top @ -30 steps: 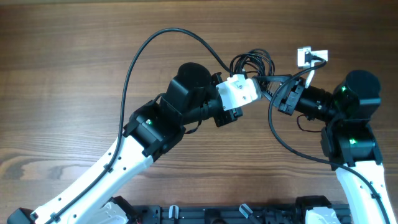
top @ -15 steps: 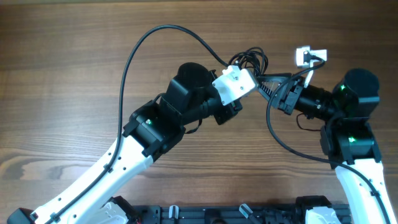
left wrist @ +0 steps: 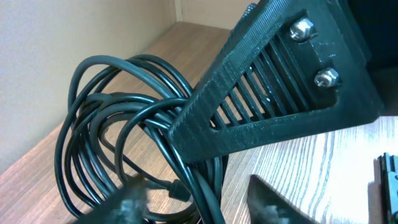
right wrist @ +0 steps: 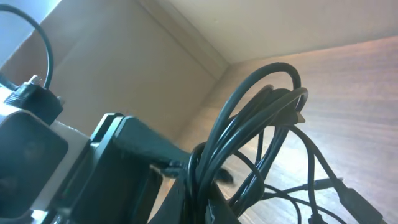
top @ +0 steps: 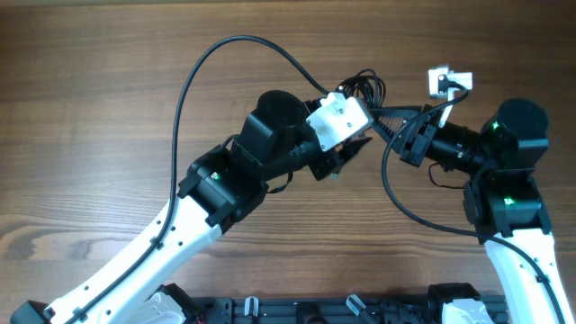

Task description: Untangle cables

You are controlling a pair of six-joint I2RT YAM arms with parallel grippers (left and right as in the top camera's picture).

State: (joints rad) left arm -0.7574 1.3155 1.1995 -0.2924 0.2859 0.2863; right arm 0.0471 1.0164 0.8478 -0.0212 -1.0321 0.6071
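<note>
The cables (top: 364,88) are a tangle of thin black loops at the table's far middle. In the left wrist view the cables (left wrist: 118,130) fill the left side, and strands run down between my left fingers (left wrist: 134,205). My left gripper (left wrist: 202,208) is open around those strands, its fingers apart. It sits under its white camera housing as the left gripper (top: 358,137) in the overhead view. My right gripper (top: 385,119) comes in from the right and is shut on the cables (right wrist: 249,124). The bundle is pinched between the right gripper's (right wrist: 205,196) fingers.
The small white block (top: 447,82) with a cord at the back right is the right gripper's camera, mounted on the right arm. The left arm's thick black cable (top: 225,49) arcs over the table's far left. The right arm's own cable (top: 405,202) loops toward the front.
My left gripper has opened and let go of the strands it was shut on. Its wrist has shifted slightly toward the far side. The right gripper stays in place on the bundle.
</note>
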